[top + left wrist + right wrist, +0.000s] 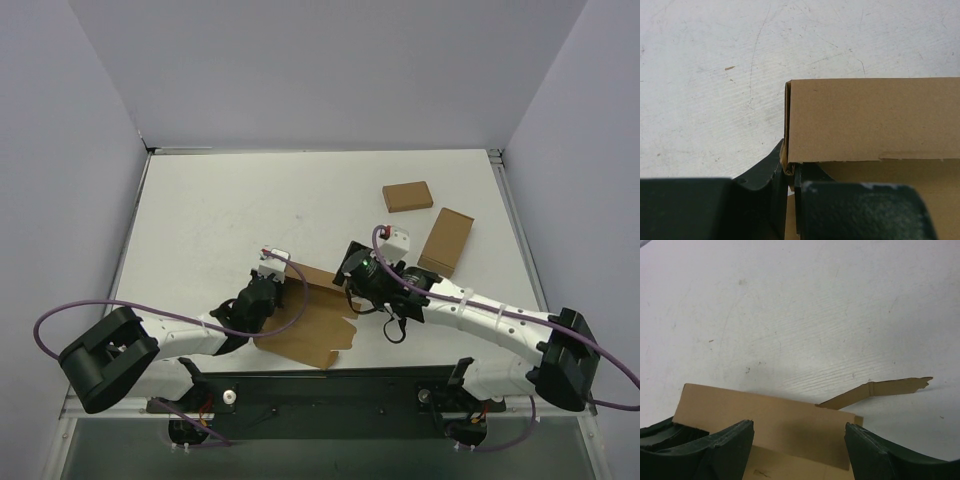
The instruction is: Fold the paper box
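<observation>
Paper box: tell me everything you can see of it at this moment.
The paper box is a plain brown die-cut cardboard sheet, partly folded, lying on the white table near the arms' bases. Its far strip stands up as a wall, doubled at the left end, where the left gripper pinches it. The right gripper, open, hovers at the wall's other end; a thin flap juts out beside it.

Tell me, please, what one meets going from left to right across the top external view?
The left gripper → paper box → right gripper → squarer small box → longer small box.
</observation>
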`<state>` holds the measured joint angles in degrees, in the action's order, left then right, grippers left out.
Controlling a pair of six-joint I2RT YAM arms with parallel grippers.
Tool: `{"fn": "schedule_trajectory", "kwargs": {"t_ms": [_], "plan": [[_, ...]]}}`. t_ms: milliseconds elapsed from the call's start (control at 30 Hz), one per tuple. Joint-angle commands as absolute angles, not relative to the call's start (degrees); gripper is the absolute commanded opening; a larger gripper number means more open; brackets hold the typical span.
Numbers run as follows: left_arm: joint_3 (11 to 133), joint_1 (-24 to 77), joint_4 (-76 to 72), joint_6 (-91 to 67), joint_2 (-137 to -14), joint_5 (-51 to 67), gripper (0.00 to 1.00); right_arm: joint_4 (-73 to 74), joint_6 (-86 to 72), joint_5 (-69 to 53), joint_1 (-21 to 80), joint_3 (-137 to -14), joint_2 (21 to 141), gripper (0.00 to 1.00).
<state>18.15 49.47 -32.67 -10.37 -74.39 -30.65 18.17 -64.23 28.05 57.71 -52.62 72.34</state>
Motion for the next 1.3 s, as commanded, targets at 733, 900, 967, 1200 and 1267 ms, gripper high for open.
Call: {"fn": "schedule_trajectory", "kwargs": {"t_ms": [733, 900, 967, 1200, 1267], "plan": [[20.3, 49.83, -32.78, -10.46, -74.36, -30.85, 0.0, 22.06, -60.73, 30.95, 56.25, -53.87, 67.41, 0.59], [20.22, 49.92, -32.78, -10.37, -74.09, -31.03, 0.0, 19.26, -60.64, 27.69, 56.51, -54.58, 69.96, 0.53], [20.13, 49.92, -32.61, -10.37, -74.01, -31.03, 0.0, 18.55, -60.91, 26.72, 56.43, -54.05, 70.22, 0.51], [20.13, 50.01, -32.52, -10.28, -73.74, -31.03, 0.0, 15.56, -61.87, 22.25, 55.02, -52.03, 72.94, 0.5], [20.04, 49.92, -32.52, -10.28, -73.57, -31.2, 0.0, 15.47, -62.4, 21.8, 54.67, -51.77, 73.39, 0.5]]}}
